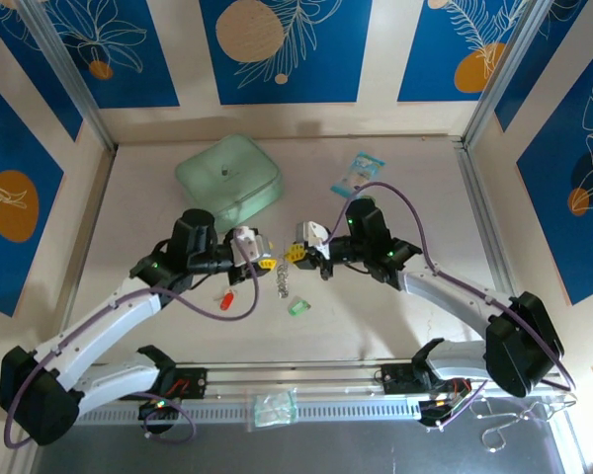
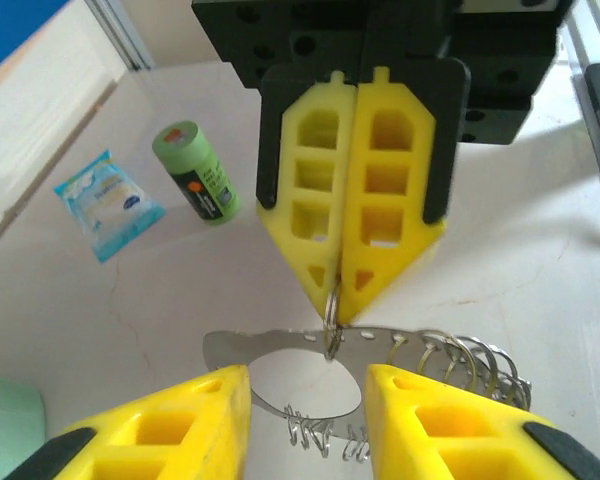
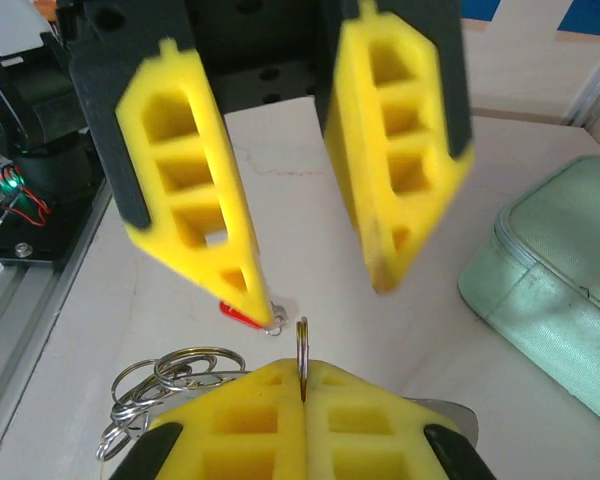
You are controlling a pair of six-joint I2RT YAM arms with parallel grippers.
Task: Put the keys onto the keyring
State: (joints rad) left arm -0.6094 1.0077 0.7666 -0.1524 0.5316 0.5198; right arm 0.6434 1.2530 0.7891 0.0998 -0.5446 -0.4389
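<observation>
Firmly, keyring [image 2: 230, 350] in right tool [image 2: 338, 296]

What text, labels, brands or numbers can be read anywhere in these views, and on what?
No text is legible in any view.
Green cylinder: orange and black label, too blurred to read.
Blue-and-white packet: some print, too small to read.
</observation>
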